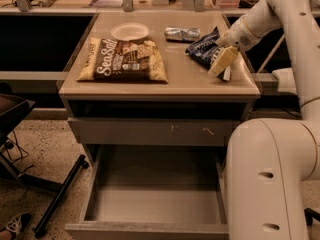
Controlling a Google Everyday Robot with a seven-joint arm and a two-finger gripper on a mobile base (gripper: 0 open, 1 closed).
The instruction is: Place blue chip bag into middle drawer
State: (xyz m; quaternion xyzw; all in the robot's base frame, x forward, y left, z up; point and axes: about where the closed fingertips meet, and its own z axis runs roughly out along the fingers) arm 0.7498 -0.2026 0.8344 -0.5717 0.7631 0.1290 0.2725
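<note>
The blue chip bag (pixel 202 50) lies crumpled on the right part of the tan counter top (pixel 185 81), one corner sticking up. My gripper (pixel 222 63), pale yellow, points down and left and rests against the bag's right edge, near its white end seam. The middle drawer (pixel 150 230) is pulled wide open below the counter, low in the view; its grey floor (pixel 155 204) is bare. My arm reaches in from the upper right.
A large brown-and-yellow Sea Salt bag (pixel 125 59), a white plate (pixel 129 31) and a silver foil packet (pixel 182 33) lie on the counter. A shut, scratched drawer front (pixel 150 131) sits above the open drawer. My white body (pixel 265 184) stands right; black chair legs (pixel 57 196) left.
</note>
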